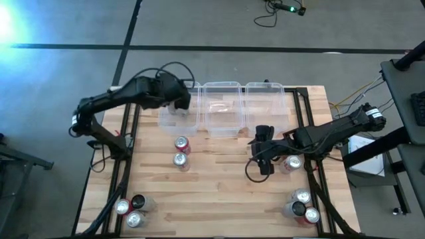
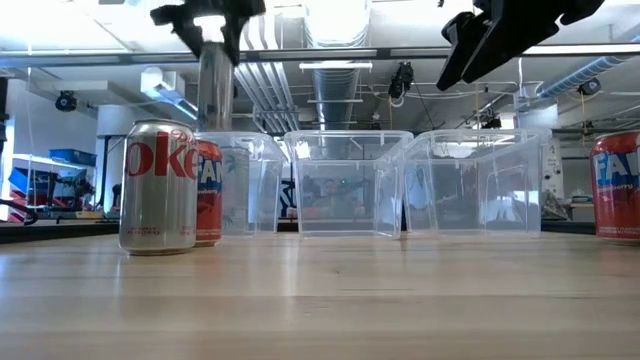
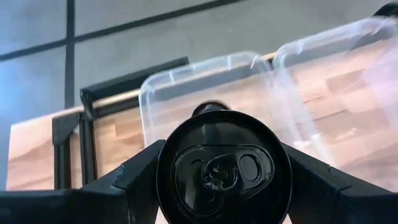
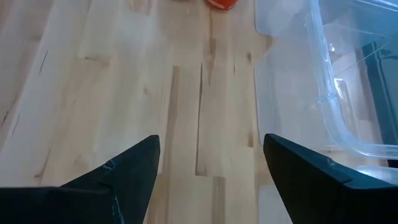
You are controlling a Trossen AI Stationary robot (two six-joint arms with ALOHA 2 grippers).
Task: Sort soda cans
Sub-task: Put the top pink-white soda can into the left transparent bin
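Soda cans (image 1: 180, 153) on wood table (image 1: 219, 192) (workshop behind).

Lab: exposed ceiling ducts (image 2: 335, 25), taped concrete floor (image 1: 199, 26), loose cables (image 1: 269, 13).

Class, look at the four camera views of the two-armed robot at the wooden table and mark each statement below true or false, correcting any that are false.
1. The left gripper holds a silver cylindrical metal can above the leftmost clear rectangular plastic bin. True.
2. The right gripper grips a red can. False: it is open and empty above the wooden table.
3. Three clear bins stand in a row. True.
4. A silver can and a red can stand inside the middle bin. False: they stand on the table in front of the bins.
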